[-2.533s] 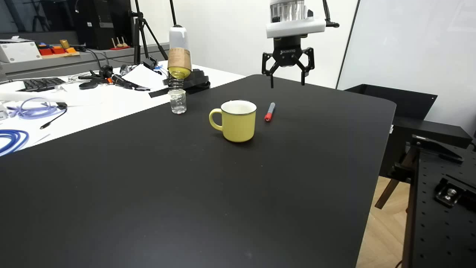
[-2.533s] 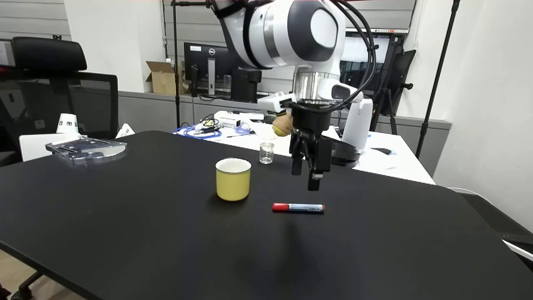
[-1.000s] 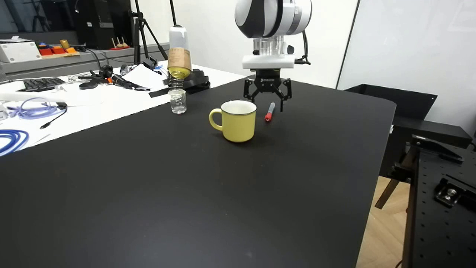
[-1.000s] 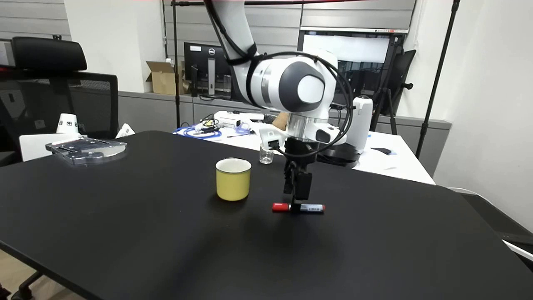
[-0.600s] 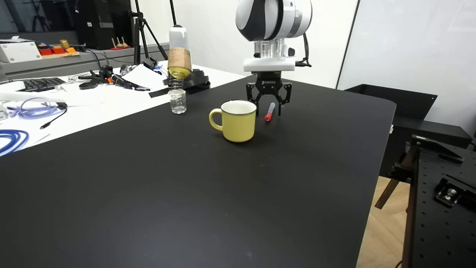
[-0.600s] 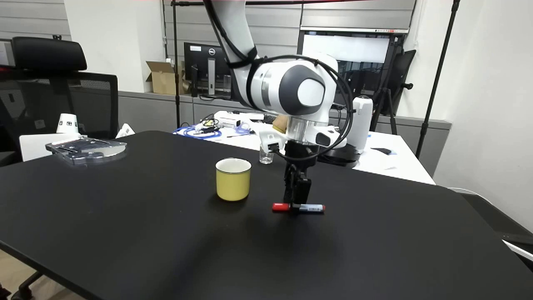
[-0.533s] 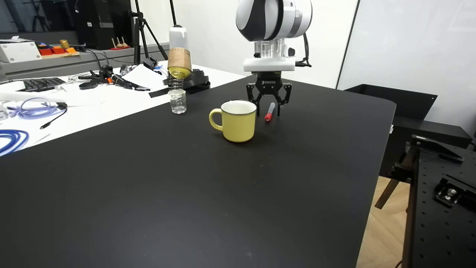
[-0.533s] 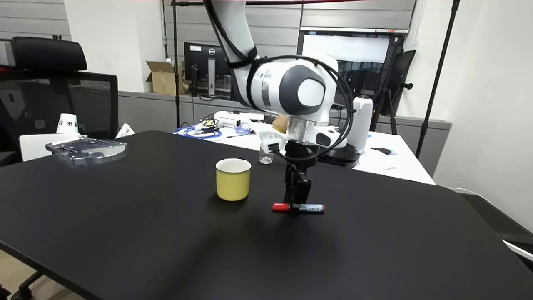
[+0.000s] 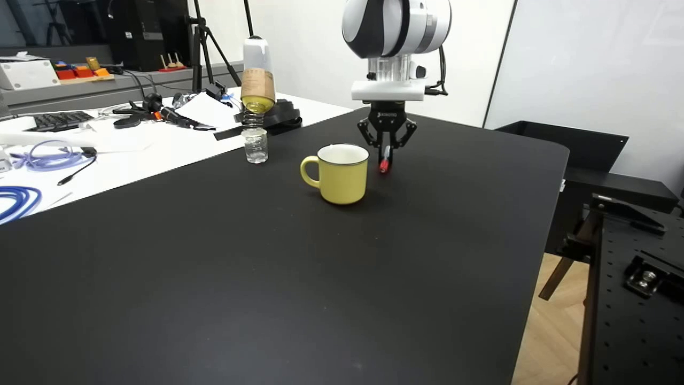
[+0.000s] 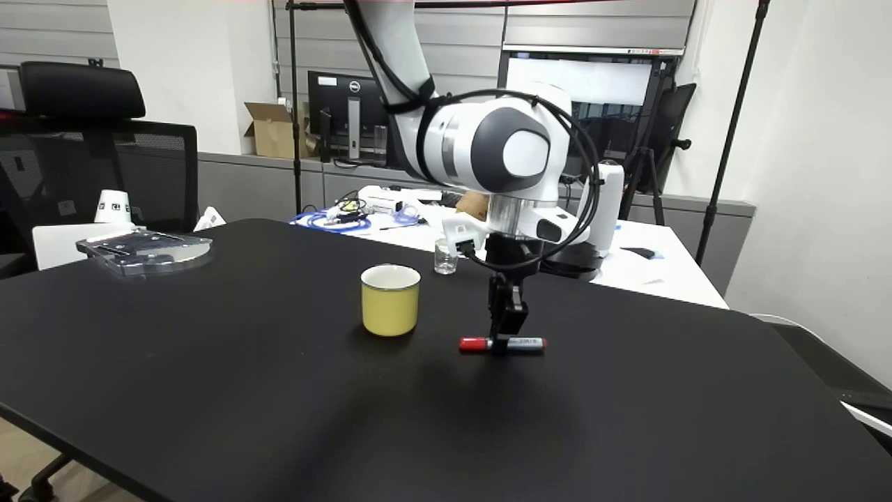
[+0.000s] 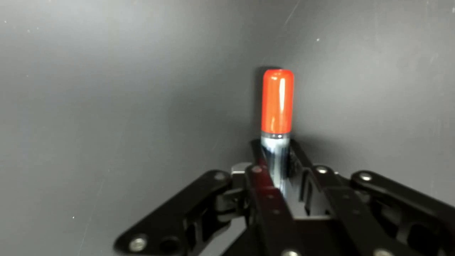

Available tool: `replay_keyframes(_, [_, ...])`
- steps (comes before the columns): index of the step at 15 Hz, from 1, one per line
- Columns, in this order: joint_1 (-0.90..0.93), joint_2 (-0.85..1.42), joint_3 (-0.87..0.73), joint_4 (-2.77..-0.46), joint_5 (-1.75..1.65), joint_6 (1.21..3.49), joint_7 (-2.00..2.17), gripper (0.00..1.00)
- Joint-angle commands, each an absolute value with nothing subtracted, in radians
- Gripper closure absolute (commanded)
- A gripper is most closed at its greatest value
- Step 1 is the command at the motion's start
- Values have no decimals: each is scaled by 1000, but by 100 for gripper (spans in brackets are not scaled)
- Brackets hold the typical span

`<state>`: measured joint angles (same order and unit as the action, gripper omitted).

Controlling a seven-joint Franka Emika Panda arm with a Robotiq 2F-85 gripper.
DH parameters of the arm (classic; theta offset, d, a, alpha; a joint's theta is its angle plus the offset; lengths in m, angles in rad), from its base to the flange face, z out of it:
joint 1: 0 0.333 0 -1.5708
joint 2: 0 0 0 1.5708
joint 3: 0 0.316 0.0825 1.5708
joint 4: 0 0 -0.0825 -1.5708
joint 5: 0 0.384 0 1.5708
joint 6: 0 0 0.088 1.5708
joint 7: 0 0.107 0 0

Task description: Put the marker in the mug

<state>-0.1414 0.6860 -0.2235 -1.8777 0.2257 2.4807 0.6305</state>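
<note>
right of the mug in both exterior views, a marker gripped

the grasp looks done; the carry and the drop remain. my gripper is drawn together on the marker, red cap jutting free; i cannot tell whether it clears the table.

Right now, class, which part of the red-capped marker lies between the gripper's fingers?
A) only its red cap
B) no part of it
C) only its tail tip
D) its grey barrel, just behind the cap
D: in the wrist view, the fingers of the gripper flank the grey barrel of the marker, while its red cap sticks out past their tips.
</note>
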Motion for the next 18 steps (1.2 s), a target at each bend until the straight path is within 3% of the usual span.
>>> replay_keyframes(1, [-94, 636, -268, -1911, 201, 2504, 678, 95])
replay_keyframes(11, [170, 466, -402, -1945, -200, 2501, 874, 95])
replay_keyframes(18, [157, 319, -240, -2030, -229, 2471, 749, 95])
